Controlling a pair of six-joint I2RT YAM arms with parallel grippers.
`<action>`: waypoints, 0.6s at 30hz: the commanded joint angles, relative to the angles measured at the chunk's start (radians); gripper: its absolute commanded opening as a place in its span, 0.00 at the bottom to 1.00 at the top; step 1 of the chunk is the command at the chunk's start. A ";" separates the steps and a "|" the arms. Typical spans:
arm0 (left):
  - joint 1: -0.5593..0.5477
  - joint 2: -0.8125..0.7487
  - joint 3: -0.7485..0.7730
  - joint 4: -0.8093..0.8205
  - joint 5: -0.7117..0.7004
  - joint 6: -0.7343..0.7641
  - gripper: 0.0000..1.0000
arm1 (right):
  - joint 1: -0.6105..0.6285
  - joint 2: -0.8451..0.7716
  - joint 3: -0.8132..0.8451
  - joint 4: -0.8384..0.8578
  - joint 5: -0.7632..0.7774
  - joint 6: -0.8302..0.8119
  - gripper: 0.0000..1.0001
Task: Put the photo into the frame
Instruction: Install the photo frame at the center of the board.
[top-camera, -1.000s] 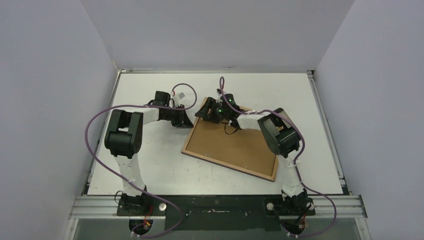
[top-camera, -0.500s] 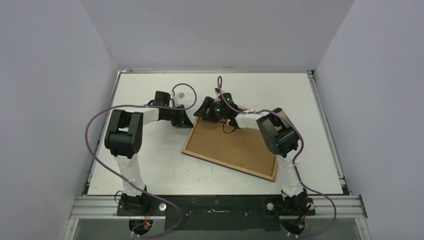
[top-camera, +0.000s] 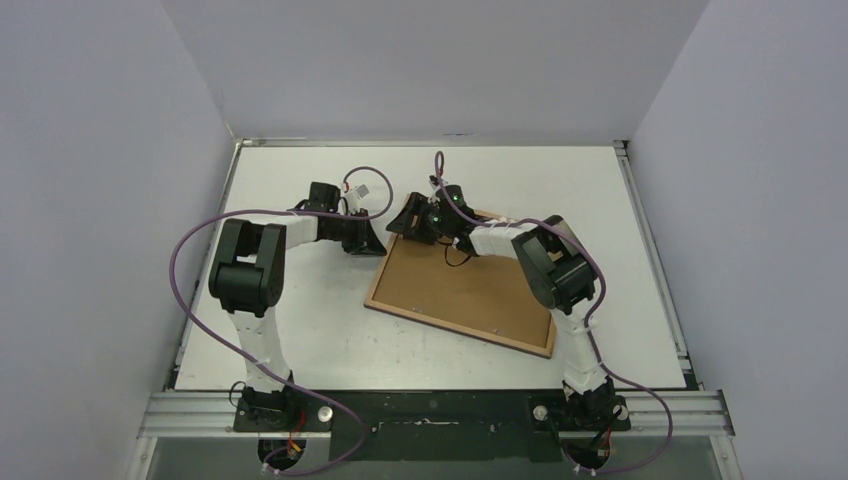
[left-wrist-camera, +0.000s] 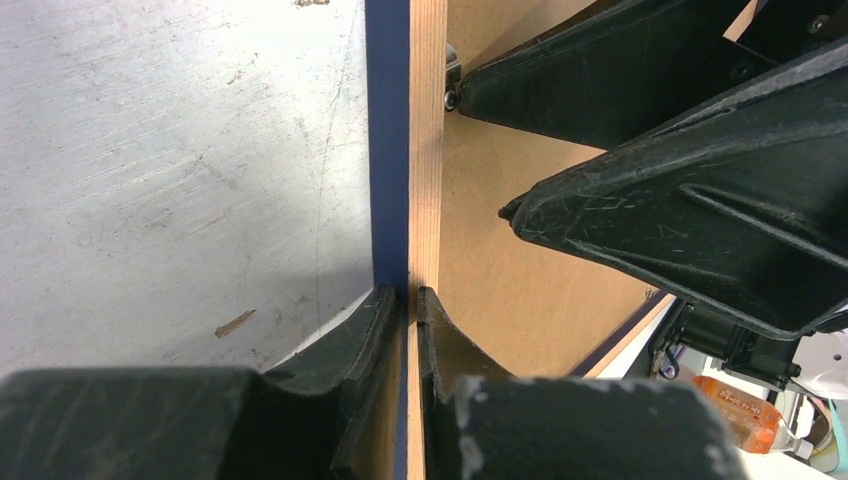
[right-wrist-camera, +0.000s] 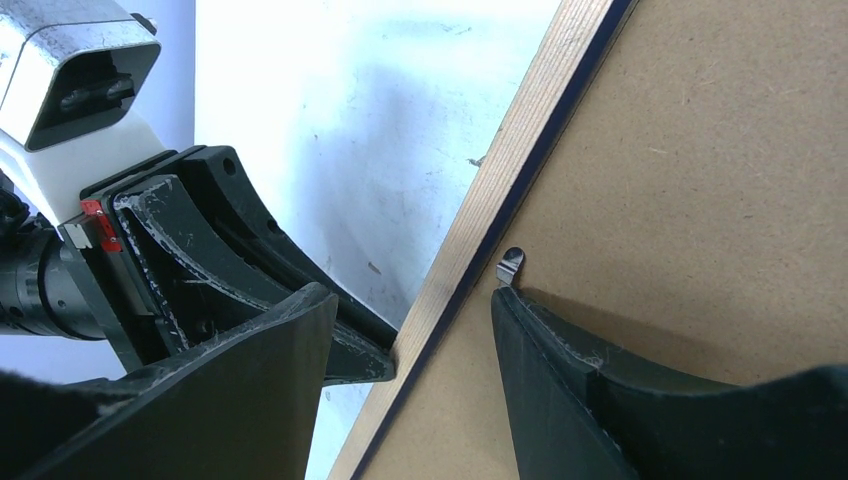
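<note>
The frame (top-camera: 450, 331) lies back-up on the table, its wood-brown rim around the plain brown backing board (top-camera: 465, 285). The photo is hidden. My left gripper (top-camera: 372, 240) is shut on the frame's left edge; in the left wrist view its jaws (left-wrist-camera: 411, 295) pinch the navy and wood rim (left-wrist-camera: 425, 150). My right gripper (top-camera: 408, 222) is open over the frame's far left corner. In the right wrist view it (right-wrist-camera: 411, 300) straddles the rim (right-wrist-camera: 510, 150), one fingertip beside a small metal clip (right-wrist-camera: 510, 264) on the backing board (right-wrist-camera: 720, 180).
The white table (top-camera: 300, 330) is walled at the back and both sides. The two grippers sit close together at the frame's far left corner; the left gripper's fingers (right-wrist-camera: 250, 250) show in the right wrist view.
My right gripper has shifted slightly left along the frame's far corner. The left gripper has not moved, but the frame has turned slightly counter-clockwise.
</note>
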 joint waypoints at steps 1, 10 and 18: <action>-0.028 -0.018 -0.028 -0.030 0.018 0.005 0.08 | 0.037 0.040 0.005 0.045 0.040 0.021 0.60; -0.036 -0.014 -0.040 -0.027 0.024 0.010 0.08 | 0.052 0.046 -0.038 0.134 0.075 0.087 0.60; -0.042 -0.005 -0.031 -0.033 0.032 0.024 0.07 | 0.082 0.078 -0.060 0.192 0.064 0.151 0.60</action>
